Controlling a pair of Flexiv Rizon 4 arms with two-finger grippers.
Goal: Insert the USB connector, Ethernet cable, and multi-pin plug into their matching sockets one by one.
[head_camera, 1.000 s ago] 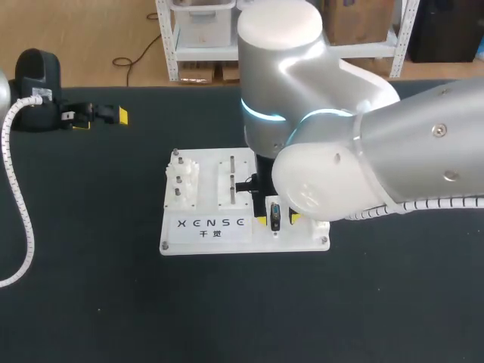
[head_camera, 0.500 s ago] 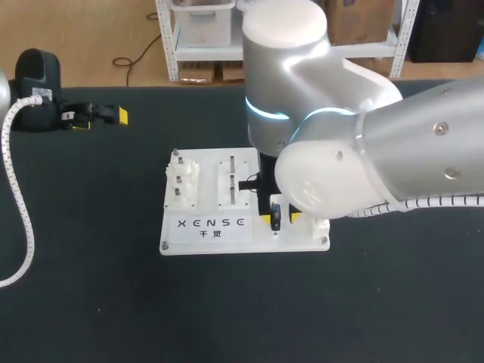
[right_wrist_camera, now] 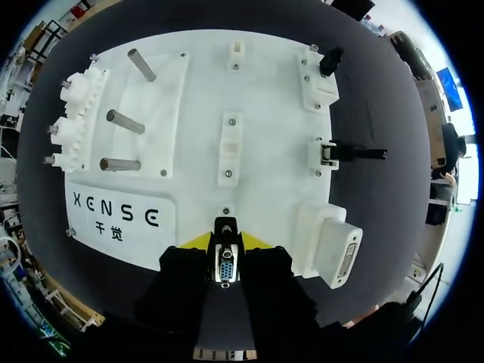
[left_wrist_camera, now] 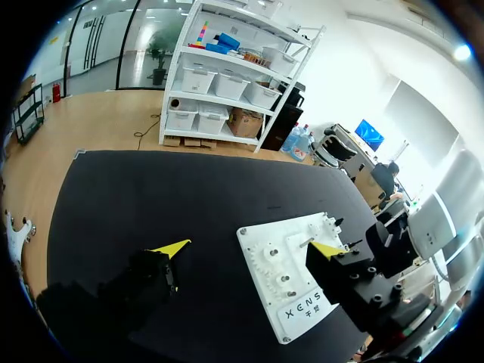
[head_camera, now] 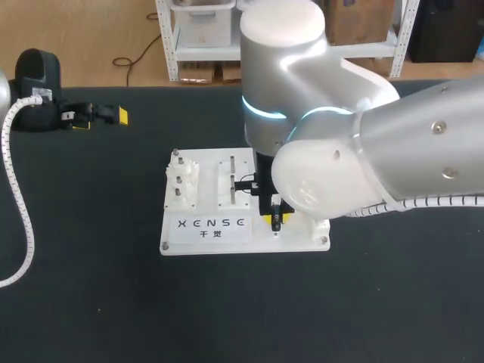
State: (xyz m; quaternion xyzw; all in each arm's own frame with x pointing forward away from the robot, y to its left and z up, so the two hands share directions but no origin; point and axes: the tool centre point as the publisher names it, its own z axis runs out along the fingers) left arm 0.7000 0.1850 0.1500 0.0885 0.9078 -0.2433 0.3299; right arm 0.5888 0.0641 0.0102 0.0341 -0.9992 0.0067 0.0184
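Over the near edge of the white board (right_wrist_camera: pixel 257 98), the right gripper (right_wrist_camera: pixel 224 243) clamps the multi-pin plug (right_wrist_camera: pixel 225 266) between its yellow tips, apparently to line it up with the multi-pin socket (right_wrist_camera: pixel 338 255) just beside it, while the left gripper (left_wrist_camera: pixel 248 248) rests open, well apart.

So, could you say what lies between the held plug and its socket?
Just bare board separates the multi-pin plug from its socket, per the right wrist view.

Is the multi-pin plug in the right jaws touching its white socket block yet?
Apart. The right wrist view shows the multi-pin plug held in the right gripper, with bare white board between it and the socket block off to its side.
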